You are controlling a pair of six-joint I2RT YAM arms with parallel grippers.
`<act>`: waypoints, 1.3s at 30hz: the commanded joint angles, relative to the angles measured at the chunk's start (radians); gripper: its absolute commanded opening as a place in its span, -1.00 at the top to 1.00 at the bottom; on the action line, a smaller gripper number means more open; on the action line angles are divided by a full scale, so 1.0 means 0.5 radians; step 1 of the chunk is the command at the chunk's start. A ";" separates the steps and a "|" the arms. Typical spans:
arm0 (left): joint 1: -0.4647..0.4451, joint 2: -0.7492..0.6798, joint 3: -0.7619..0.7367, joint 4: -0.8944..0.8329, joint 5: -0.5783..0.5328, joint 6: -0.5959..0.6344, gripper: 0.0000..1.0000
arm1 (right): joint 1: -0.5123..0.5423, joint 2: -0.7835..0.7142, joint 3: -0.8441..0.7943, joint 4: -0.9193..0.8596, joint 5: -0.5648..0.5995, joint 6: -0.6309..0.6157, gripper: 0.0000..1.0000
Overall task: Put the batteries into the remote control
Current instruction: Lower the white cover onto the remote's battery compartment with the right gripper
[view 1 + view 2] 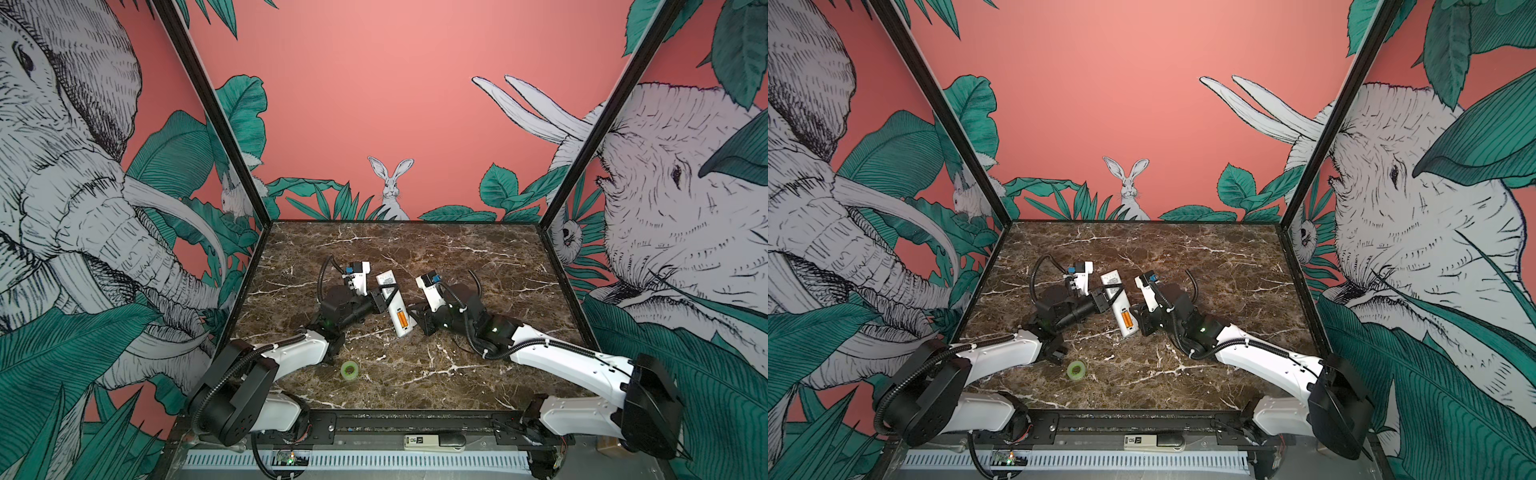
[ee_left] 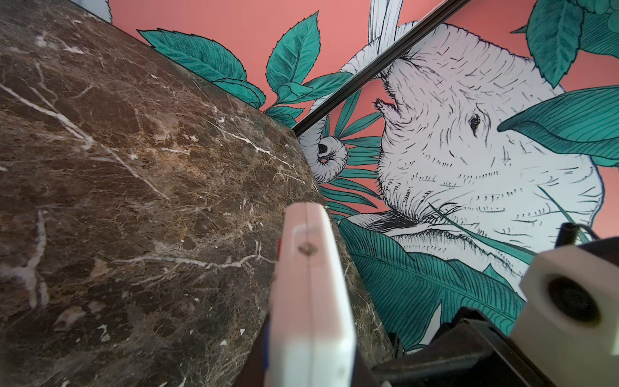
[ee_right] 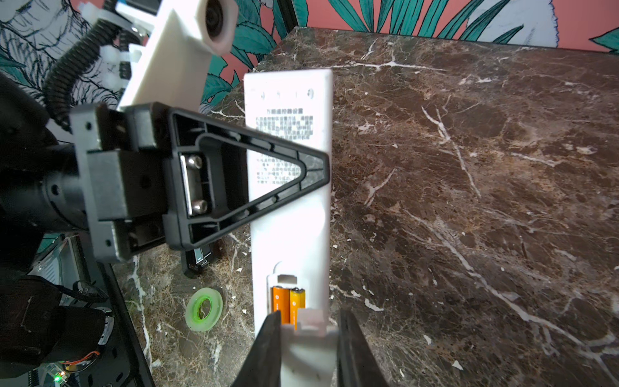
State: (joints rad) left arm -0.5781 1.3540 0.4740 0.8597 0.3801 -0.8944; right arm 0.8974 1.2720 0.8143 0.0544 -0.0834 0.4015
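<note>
Right wrist view: left gripper (image 3: pixel 313 166) is clamping the remote control (image 3: pixel 289 214); right gripper (image 3: pixel 308 320) is pinching the white cover (image 3: pixel 310 348) beside the seated batteries (image 3: pixel 288 301), risking a jam if tilted

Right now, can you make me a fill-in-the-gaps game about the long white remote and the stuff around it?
The long slim white remote control's open bay holds ___ small cylinder batteries.
Those batteries are coloured ___.
The left gripper is clamped on the ___ control's middle.
The ring-shaped tape roll on the brown marble table is ___.
Missing words: two; orange; remote; green.
</note>
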 commanded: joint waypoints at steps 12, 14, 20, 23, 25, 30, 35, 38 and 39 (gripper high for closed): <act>-0.013 -0.010 0.010 0.139 -0.009 -0.034 1.00 | 0.061 0.099 0.023 0.250 -0.025 0.074 0.91; -0.013 -0.008 0.010 0.145 -0.009 -0.041 1.00 | 0.067 0.107 0.020 0.249 -0.016 0.072 0.91; -0.012 -0.005 0.005 0.169 -0.009 -0.058 1.00 | 0.072 0.132 0.013 0.248 0.007 0.056 0.92; -0.013 -0.007 0.006 0.171 -0.009 -0.061 1.00 | 0.074 0.145 0.007 0.256 0.013 0.053 0.94; -0.013 -0.005 0.003 0.172 -0.006 -0.064 1.00 | 0.074 0.150 0.011 0.255 0.016 0.048 0.95; -0.012 0.000 -0.001 0.184 -0.009 -0.070 1.00 | 0.083 0.144 0.010 0.228 0.047 0.027 0.96; -0.011 0.013 0.000 0.200 -0.009 -0.078 1.00 | 0.089 0.145 0.019 0.189 0.085 0.002 0.99; -0.013 0.016 -0.002 0.209 -0.005 -0.084 1.00 | 0.095 0.159 0.025 0.184 0.087 -0.008 1.00; -0.013 0.016 0.000 0.208 -0.006 -0.084 1.00 | 0.096 0.162 0.028 0.180 0.090 -0.010 1.00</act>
State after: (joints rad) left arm -0.5781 1.3651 0.4736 0.8936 0.3798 -0.9165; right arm 0.9363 1.3411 0.8143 0.1345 -0.0586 0.4118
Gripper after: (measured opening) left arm 0.211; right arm 0.243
